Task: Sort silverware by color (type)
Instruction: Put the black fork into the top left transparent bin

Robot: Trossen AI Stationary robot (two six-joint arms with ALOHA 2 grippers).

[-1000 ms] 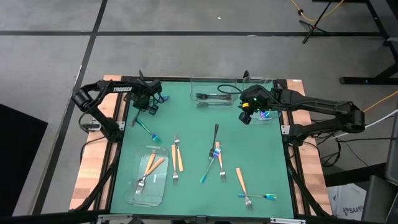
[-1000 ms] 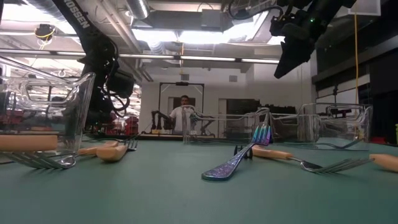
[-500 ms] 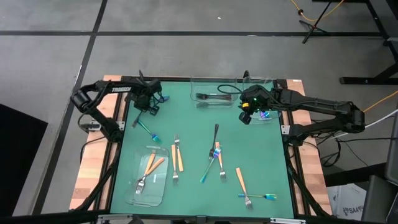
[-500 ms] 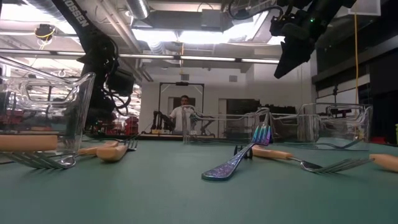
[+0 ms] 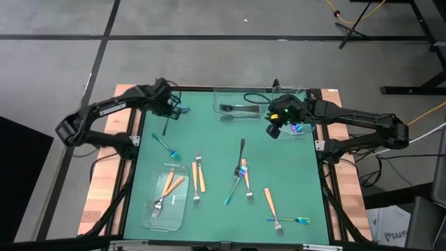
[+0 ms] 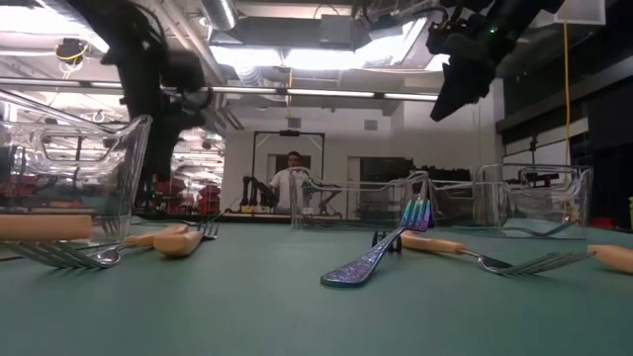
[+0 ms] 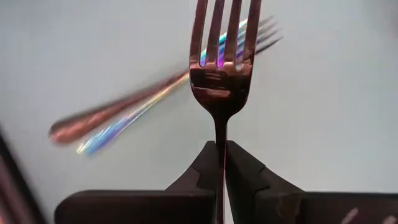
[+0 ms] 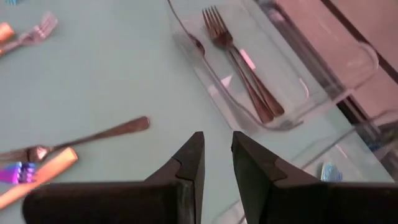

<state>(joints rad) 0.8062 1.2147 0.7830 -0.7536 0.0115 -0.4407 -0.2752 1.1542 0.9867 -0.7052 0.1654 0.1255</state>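
My left gripper [image 5: 169, 113] is above the mat's far left part, shut on a dark fork [image 7: 221, 68] whose tines point away past the fingers. An iridescent fork [image 5: 166, 144] lies flat on the green mat just nearward of it and another shows in the left wrist view [image 7: 143, 102]. My right gripper [image 5: 273, 130] hangs open and empty above the mat's far right part, beside the clear tray [image 8: 292, 81] that holds black forks [image 8: 239, 62]. Orange-handled, black and iridescent forks lie scattered on the mat's middle and near part. My left gripper pinches the dark fork's neck [image 7: 221, 132], just behind the head, between its two fingers. The fork lies along the fingers, head and tines sticking out past the fingertips. It looks lifted clear of the mat; the handle is hidden behind the fingers.
A clear tray [image 5: 166, 202] with orange-handled forks stands at the near left. A clear tray [image 5: 298, 127] with an iridescent piece stands at the far right. A black fork [image 5: 241, 152], orange-handled forks [image 5: 198, 176] and an iridescent fork [image 5: 293, 220] lie on the mat.
My left arm has swung up, and its gripper has risen and gone a little toward the far edge with the dark fork. The iridescent fork on the mat has stayed where it was. My right gripper has kept nearly still.
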